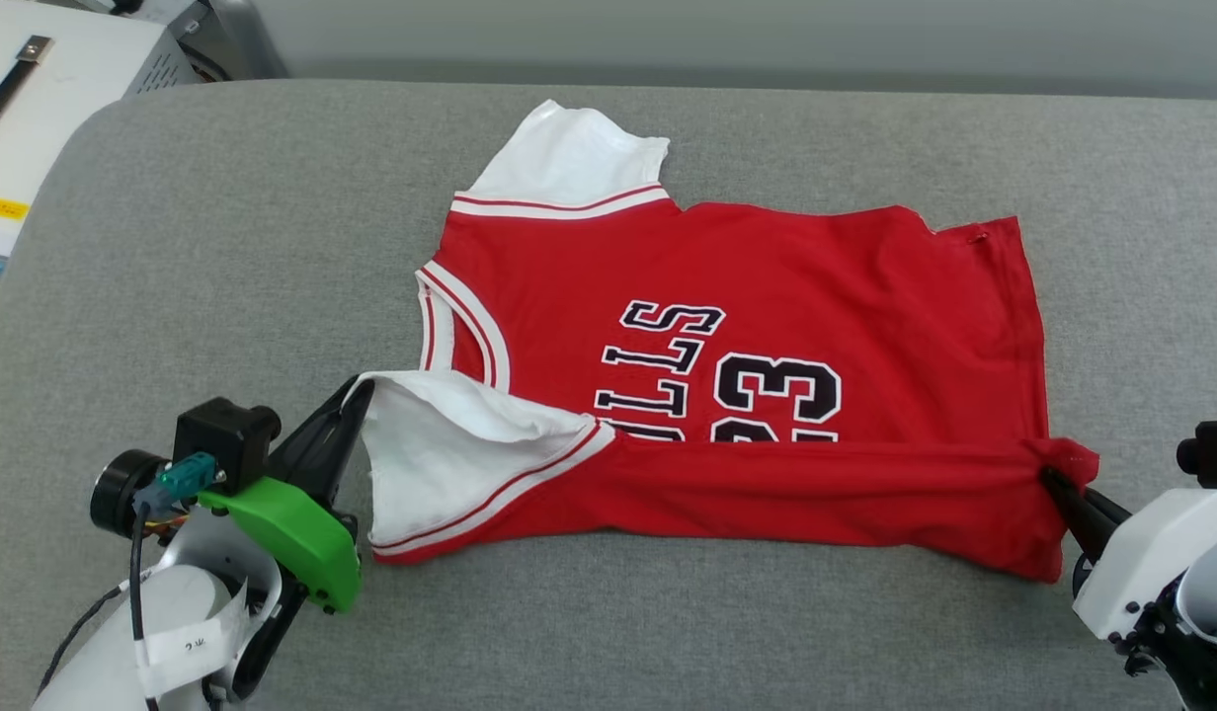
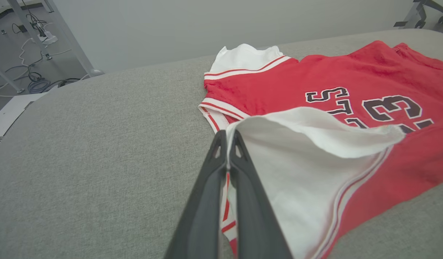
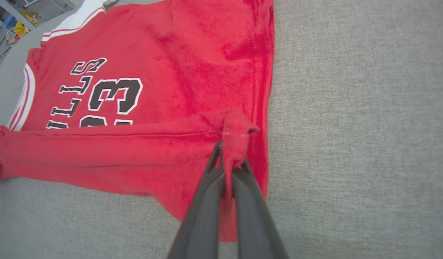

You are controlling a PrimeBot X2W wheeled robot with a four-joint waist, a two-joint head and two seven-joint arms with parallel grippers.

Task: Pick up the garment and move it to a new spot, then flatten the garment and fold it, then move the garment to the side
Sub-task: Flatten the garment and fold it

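At your far left, a white equipment case [image 1: 45, 89] sits beyond the corner of the grey padded bench [image 1: 223, 257]. Moving in, your left gripper [image 1: 358, 391] sits low over the near left part of the bench. Its dark fingers [image 2: 203, 201] are pressed together on the edge of a white sleeve panel [image 1: 441, 444], and plain white cloth is pinched between them in the left wrist view.

The garment [image 1: 767, 296] lies across the middle of the bench, collar end to your left and hem to your right. A second white sleeve panel [image 1: 569, 158] lies on the far side. The red body lies mostly flat, with black, white-edged lettering [image 1: 668, 346] and the number 23 [image 1: 776, 390] on top.

The near side of the garment is turned up and over toward the far side. It forms a long red band [image 1: 816, 484] running between your two grippers, and it covers the near part of the lettering and number. You cannot tell from these views whether the band is clear of the layer beneath it.

At your right, the right gripper [image 1: 1051, 481] has its fingers closed on the near hem corner. The red cloth there is bunched into a small peak at the tips. Bare grey bench lies beyond the hem.
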